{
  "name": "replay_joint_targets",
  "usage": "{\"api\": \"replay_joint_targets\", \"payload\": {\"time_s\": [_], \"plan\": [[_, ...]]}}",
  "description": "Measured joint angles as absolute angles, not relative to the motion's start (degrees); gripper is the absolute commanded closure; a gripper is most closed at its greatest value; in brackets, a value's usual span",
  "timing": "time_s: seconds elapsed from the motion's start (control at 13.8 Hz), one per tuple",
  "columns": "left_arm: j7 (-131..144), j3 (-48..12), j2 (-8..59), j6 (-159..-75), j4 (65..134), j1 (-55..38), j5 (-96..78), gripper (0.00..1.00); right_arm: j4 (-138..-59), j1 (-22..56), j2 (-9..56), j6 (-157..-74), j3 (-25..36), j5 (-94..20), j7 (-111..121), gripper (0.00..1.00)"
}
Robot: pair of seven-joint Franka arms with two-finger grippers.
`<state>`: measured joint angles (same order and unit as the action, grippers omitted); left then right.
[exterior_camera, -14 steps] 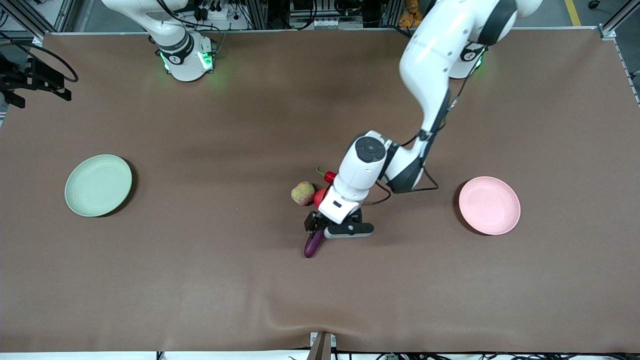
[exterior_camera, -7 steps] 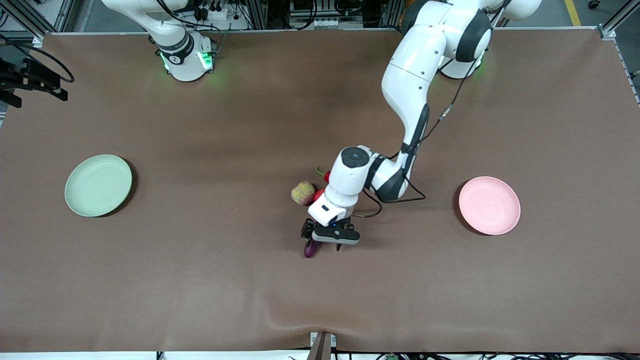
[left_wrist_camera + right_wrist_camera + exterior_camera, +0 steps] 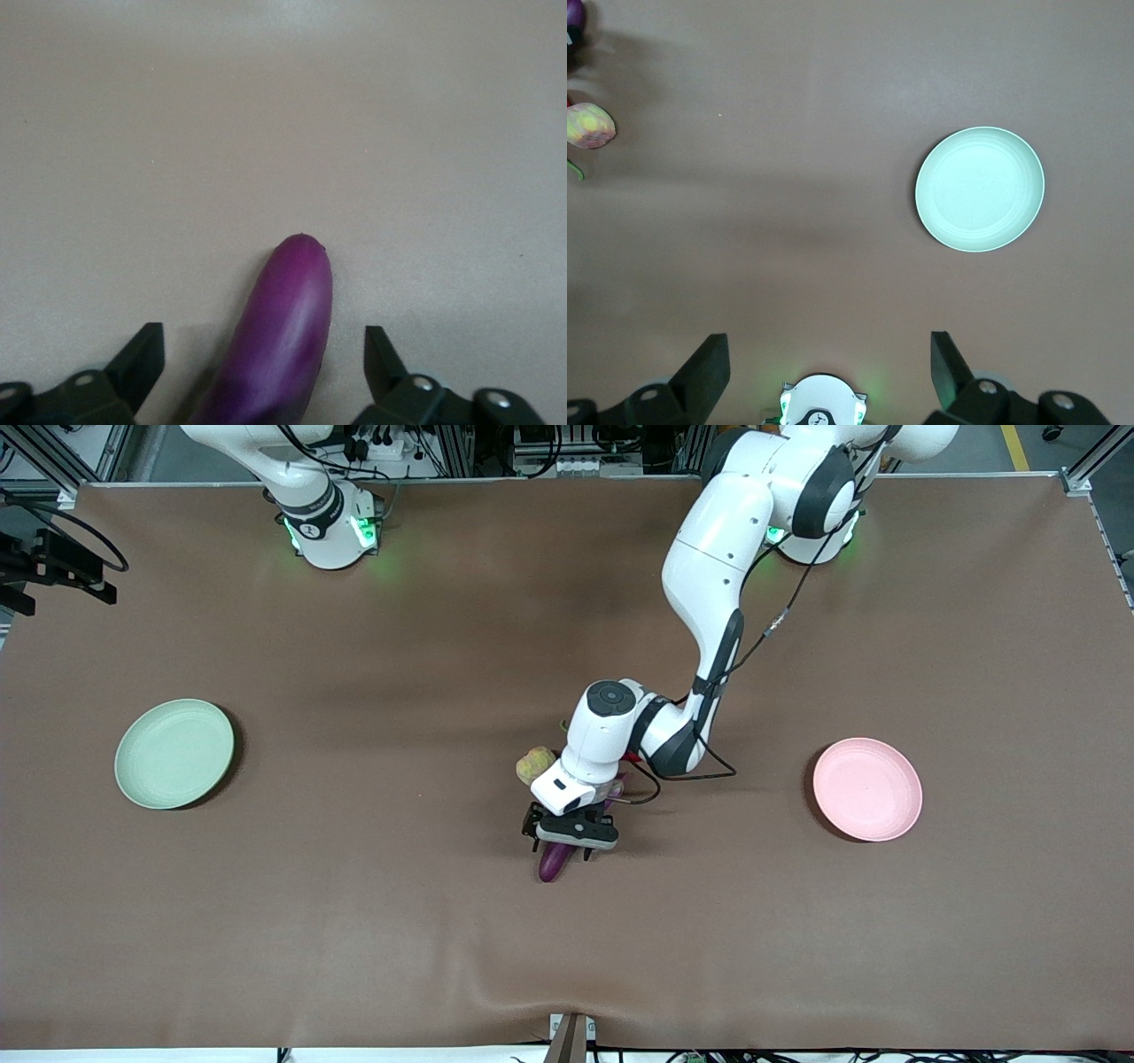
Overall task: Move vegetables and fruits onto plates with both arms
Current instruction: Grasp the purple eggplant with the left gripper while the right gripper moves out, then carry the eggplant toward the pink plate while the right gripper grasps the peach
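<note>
The purple eggplant (image 3: 553, 863) lies mid-table on the brown mat. My left gripper (image 3: 560, 847) is down over it and open. In the left wrist view the eggplant (image 3: 288, 328) lies between the two fingertips of that gripper (image 3: 263, 335), with gaps on both sides. The yellow-green fruit (image 3: 534, 764) sits beside the left wrist, farther from the front camera. The red fruit is hidden under the left arm, and only the chili's green stem (image 3: 563, 726) and a bit of its red body peek out. My right gripper (image 3: 830, 350) is open and empty, waiting high over its own base. The mint plate (image 3: 174, 754) and the pink plate (image 3: 867, 789) are empty.
The mint plate (image 3: 980, 189) and the yellow-green fruit (image 3: 588, 125) also show in the right wrist view. The right arm's base (image 3: 330, 527) stands at the table's back edge. My black right gripper with its cable (image 3: 53, 571) is held high at the right arm's end of the table.
My left arm has swung toward the right arm's end of the table and brought its open gripper down astride the eggplant. It now covers the red fruit and most of the chili.
</note>
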<state>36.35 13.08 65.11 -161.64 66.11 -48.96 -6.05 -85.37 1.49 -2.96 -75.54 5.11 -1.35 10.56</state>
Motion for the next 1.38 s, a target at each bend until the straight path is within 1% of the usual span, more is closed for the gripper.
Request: {"api": "replay_joint_targets", "payload": {"time_s": [0.07,0.22,0.29,0.65,0.87,1.16,1.38], "plan": [[36.4,13.1,65.1,-161.6,66.1,-49.0,-6.1,0.47,-85.4,1.5,-2.9,-75.5,5.1,-1.4,10.6,0.00],[36.9,13.1,65.2,-161.6,66.1,-49.0,-6.1,0.77,-85.4,1.5,-2.2,-75.6,5.1,-1.4,10.6,0.00],[37.5,13.1,65.3,-161.6,66.1,-49.0,-6.1,1.00,-85.5,1.5,-1.4,-75.7,5.1,-1.3,10.6,0.00],[40.2,13.2,65.4,-161.7,65.8,-48.8,-6.2,1.00,-85.5,1.5,5.3,-76.0,5.1,-1.1,10.6,0.00],[40.8,12.9,64.9,-161.8,64.4,-46.0,-6.4,1.00,-85.5,2.2,9.2,-76.2,4.7,-1.1,10.6,0.00],[41.1,11.3,61.5,-161.8,63.4,-41.5,-8.1,1.00,-85.4,4.3,11.9,-78.8,4.3,-1.1,8.1,0.00],[41.8,11.1,57.6,-159.3,63.5,-39.8,-15.8,1.00,-85.5,6.2,14.3,-80.0,4.2,-4.0,-4.1,0.00]]}}
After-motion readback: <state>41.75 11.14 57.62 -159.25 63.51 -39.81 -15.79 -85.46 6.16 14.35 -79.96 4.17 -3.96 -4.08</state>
